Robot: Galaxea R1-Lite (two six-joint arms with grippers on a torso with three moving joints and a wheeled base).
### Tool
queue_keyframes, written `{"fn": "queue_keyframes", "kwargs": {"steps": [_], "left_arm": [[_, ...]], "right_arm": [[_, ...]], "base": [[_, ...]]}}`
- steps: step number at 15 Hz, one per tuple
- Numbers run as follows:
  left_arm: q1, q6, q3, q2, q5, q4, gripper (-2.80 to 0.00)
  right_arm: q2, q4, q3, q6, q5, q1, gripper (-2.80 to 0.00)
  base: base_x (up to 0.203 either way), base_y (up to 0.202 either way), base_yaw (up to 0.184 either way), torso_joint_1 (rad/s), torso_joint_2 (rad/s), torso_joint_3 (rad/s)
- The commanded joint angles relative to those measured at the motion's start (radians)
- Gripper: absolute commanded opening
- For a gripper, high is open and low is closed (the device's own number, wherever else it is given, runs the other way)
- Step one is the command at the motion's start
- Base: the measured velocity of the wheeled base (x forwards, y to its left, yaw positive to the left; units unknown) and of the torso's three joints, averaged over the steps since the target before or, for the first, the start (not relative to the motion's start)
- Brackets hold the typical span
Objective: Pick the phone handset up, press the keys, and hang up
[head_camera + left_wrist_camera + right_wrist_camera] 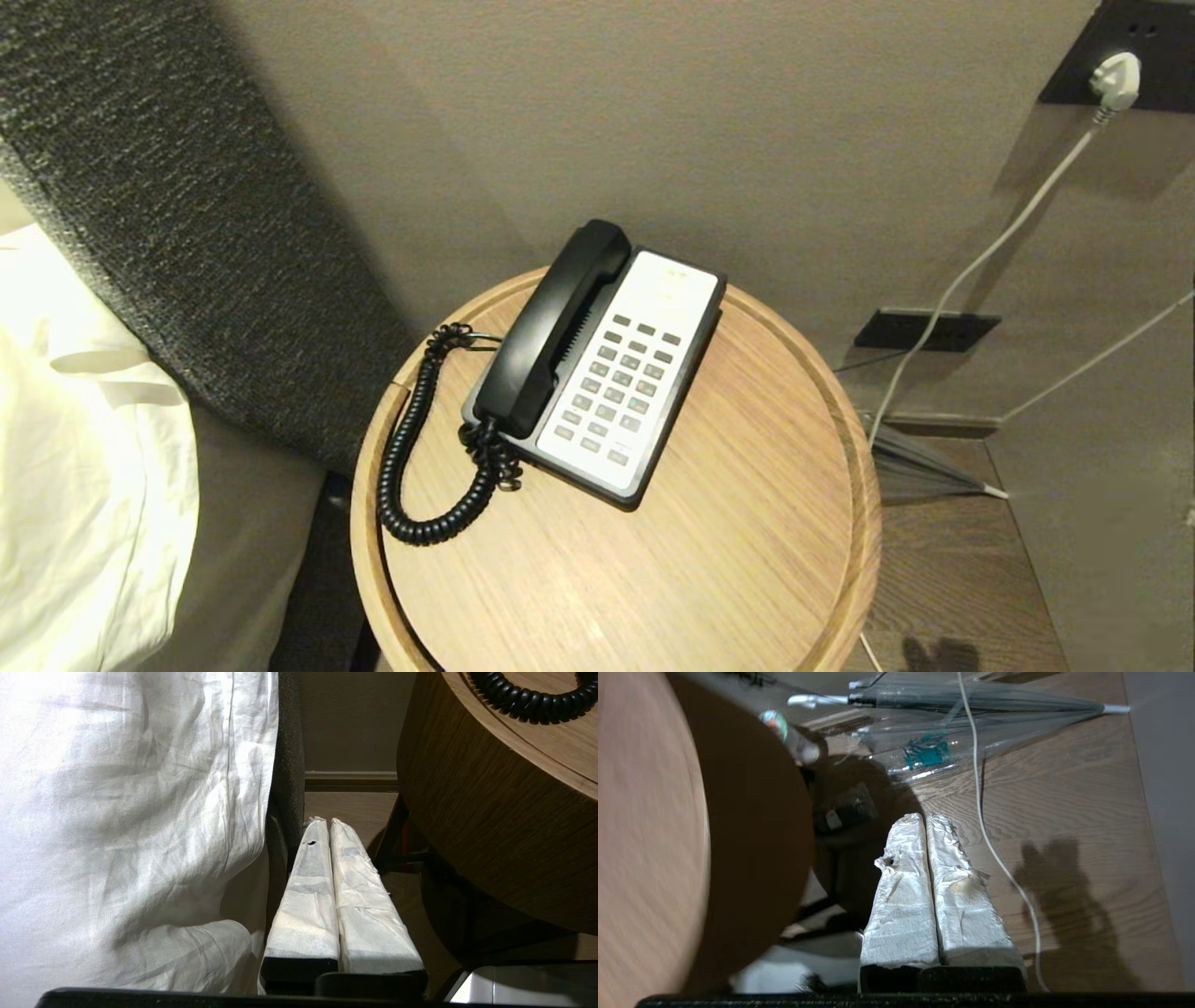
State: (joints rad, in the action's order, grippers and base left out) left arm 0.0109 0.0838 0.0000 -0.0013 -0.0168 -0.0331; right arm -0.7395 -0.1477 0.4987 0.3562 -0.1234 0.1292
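Observation:
The black phone handset [551,327] lies in its cradle on the left side of the black-and-white phone base [635,373], whose grey keys [621,387] face up. Its coiled cord [411,467] loops over the round wooden table [747,523]. Neither arm shows in the head view. My left gripper [325,821] is shut and empty, low between the bed sheet and the table's side, with the cord [532,704] above it. Also shut and empty, my right gripper [923,817] hangs over the wooden floor beside the table [649,835].
White bedding [84,448] and a dark fabric headboard [187,215] stand left of the table. On the right, a white cable [980,261] runs from a wall plug [1116,79] down to the floor. A clear umbrella [971,709] lies on the floor beyond the right gripper.

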Motion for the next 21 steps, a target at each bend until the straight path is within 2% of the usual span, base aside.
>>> {"fn": "queue_keyframes", "kwargs": {"steps": [1,3,6,10,12,17,21], "left_arm": [[0.0,0.001,0.018,0.001,0.0,-0.001,-2.8],[0.0,0.0,0.018,0.001,0.0,-0.001,-2.8],[0.0,-0.001,0.018,0.001,0.0,-0.001,-2.8],[0.0,0.001,0.018,0.001,0.0,-0.001,-2.8],[0.0,-0.001,0.018,0.001,0.0,-0.001,-2.8],[0.0,0.001,0.018,0.001,0.0,-0.001,-2.8],[0.0,-0.001,0.018,0.001,0.0,-0.001,-2.8]], "right_arm": [[0.257,-0.003,-0.117,-0.048,0.076,-0.092,-2.8],[0.356,-0.007,-0.18,-0.112,0.141,-0.147,-2.8],[0.491,-0.001,-0.29,-0.187,0.171,-0.169,-2.8],[0.514,0.055,-0.389,-0.258,0.171,-0.171,-2.8],[0.529,0.153,-0.448,-0.295,0.172,-0.17,-2.8],[0.707,0.119,-0.459,-0.323,0.175,-0.141,-2.8],[0.718,0.201,-0.519,-0.352,0.123,-0.14,-2.8]], "base": [[0.0,0.0,0.0,0.0,0.0,0.0],[0.0,0.0,0.0,0.0,0.0,0.0],[0.0,0.0,0.0,0.0,0.0,0.0],[0.0,0.0,0.0,0.0,0.0,0.0],[0.0,0.0,0.0,0.0,0.0,0.0],[0.0,0.0,0.0,0.0,0.0,0.0],[0.0,0.0,0.0,0.0,0.0,0.0]]}}
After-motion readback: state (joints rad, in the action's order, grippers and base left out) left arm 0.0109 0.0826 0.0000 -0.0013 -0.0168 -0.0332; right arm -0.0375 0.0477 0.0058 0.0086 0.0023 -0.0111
